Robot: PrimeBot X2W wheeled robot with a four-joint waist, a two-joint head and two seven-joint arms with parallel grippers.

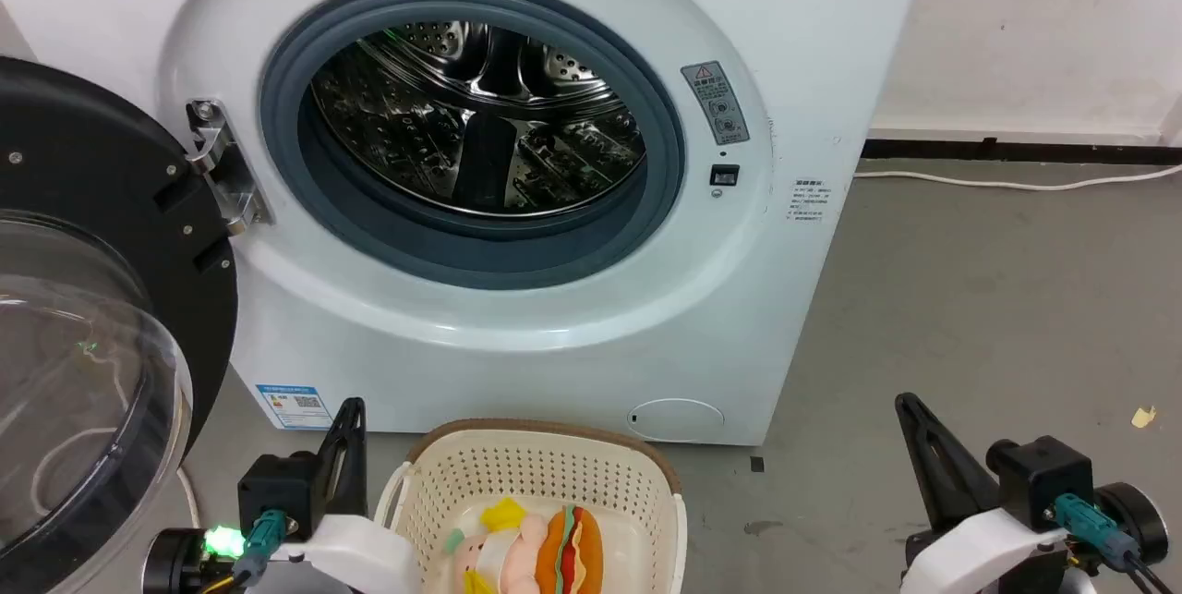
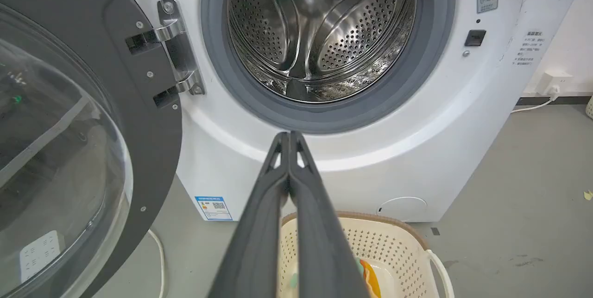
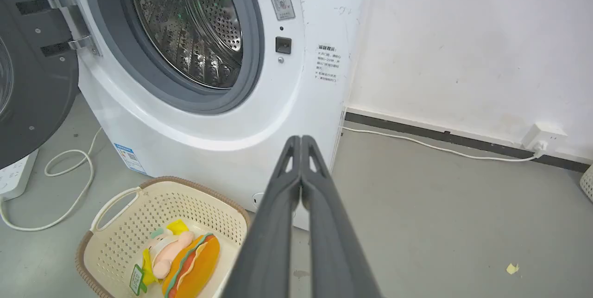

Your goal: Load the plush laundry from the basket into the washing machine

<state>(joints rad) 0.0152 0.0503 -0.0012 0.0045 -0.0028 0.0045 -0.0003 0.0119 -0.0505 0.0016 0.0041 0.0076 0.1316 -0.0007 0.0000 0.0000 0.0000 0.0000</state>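
The cream basket stands on the floor right in front of the washing machine. Inside it lie the orange burger plush and, to its left, the pink doll in yellow clothing. The washer's door hangs open to the left, and the steel drum holds nothing I can see. My left gripper is shut, left of the basket. My right gripper is shut, well to the basket's right, holding nothing.
A white cable runs along the floor by the wall to a socket. Another cable loops by a power strip under the open door. A small yellow scrap lies on the grey floor at right.
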